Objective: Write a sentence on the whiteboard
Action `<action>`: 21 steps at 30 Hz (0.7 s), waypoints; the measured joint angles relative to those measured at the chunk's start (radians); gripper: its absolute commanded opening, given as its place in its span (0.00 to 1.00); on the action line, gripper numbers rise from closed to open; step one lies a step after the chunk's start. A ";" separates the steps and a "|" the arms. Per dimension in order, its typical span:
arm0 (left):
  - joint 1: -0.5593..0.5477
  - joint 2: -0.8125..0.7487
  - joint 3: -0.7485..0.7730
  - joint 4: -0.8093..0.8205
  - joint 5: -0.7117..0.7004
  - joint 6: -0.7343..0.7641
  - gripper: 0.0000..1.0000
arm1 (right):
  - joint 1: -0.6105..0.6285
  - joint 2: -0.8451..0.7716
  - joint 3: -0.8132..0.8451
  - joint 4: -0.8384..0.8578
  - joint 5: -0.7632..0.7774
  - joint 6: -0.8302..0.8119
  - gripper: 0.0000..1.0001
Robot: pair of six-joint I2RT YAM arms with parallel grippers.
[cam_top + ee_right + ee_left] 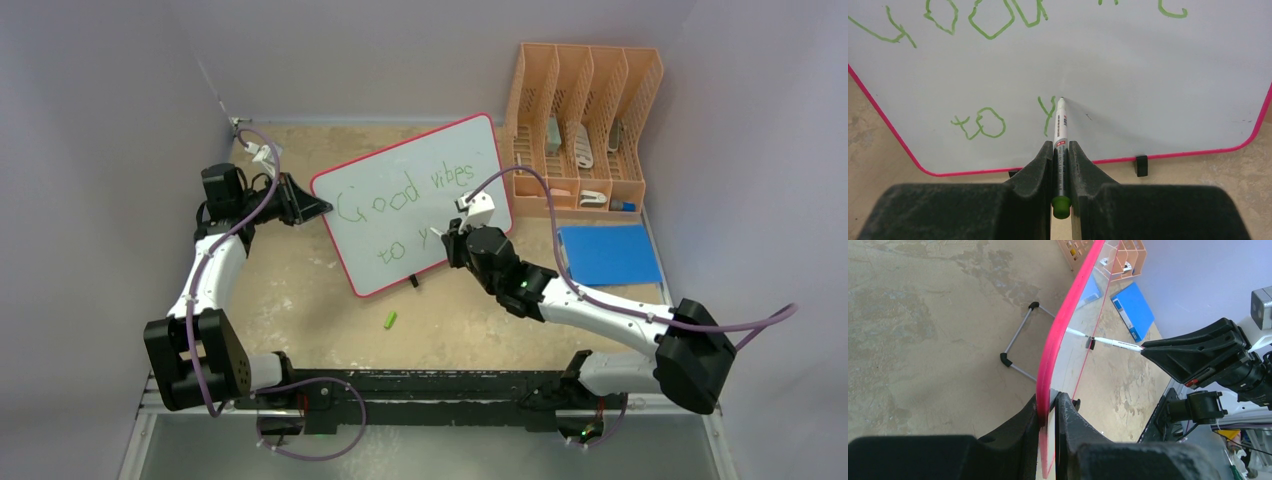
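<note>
My arms are at the whiteboard [420,228] and the green words are part done.

The big white board with a thin red rim stands tilted in the middle of the sandy brown table [300,290]. The sentence [400,198] on it reads "Good vibes", then "to y" below. At the back right, an orange plastic rack [640,75] with holes in its walls has slots with small things in them. A flat blue rectangle [608,254] lies next to it. My left gripper [1050,402] pinches the board's red edge. My right gripper [1060,150] squeezes a thin white marker [1060,125], its tip on the board beside the "y". I cannot read the marker's tiny print. A little green cap [391,320] lies on the table.
</note>
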State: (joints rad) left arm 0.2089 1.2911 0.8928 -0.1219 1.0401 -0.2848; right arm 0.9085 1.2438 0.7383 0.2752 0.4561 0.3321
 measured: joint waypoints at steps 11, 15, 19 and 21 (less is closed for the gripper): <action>0.000 0.000 0.000 0.000 0.000 0.000 0.00 | 0.000 0.017 0.000 0.006 -0.005 0.000 0.00; 0.000 0.000 0.000 0.000 0.000 0.000 0.00 | 0.000 0.018 0.000 0.006 -0.007 0.000 0.00; 0.000 0.000 0.000 0.000 -0.001 0.000 0.00 | 0.000 0.017 0.000 0.005 -0.011 0.000 0.00; 0.000 0.000 0.000 0.000 0.000 0.000 0.00 | 0.000 0.017 0.000 0.004 -0.012 0.000 0.00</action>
State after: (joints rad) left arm 0.2089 1.2911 0.8928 -0.1219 1.0397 -0.2848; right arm 0.9085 1.2610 0.7383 0.2790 0.4442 0.3325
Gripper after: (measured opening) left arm 0.116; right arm 0.150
